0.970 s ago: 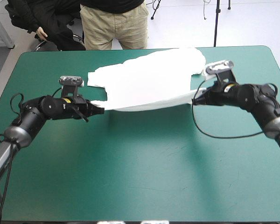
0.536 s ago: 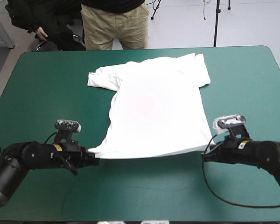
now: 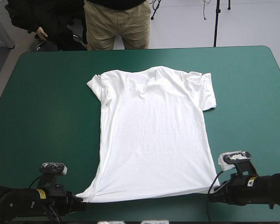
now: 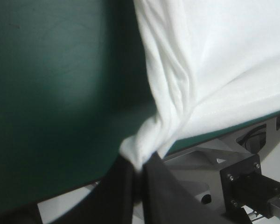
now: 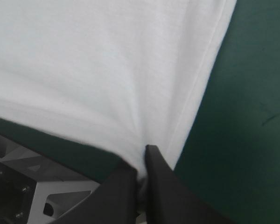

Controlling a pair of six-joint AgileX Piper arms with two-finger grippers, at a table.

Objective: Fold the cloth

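The T-shirt's far part lies on the teal-green cover (image 3: 46, 102), its near hem held up off it. The left gripper (image 3: 83, 202) clamps its near-left hem corner — the right gripper (image 3: 211, 195) the near-right.

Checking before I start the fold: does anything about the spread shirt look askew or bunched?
The white short-sleeved T-shirt isn't lying flat yet: its near hem is held up, its hem corner is twisted into a bunch at the left gripper, and the sleeve on that side is crumpled inward.

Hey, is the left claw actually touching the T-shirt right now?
Touching. The left wrist view shows the left claw pinched shut on a bunched hem corner of the T-shirt.
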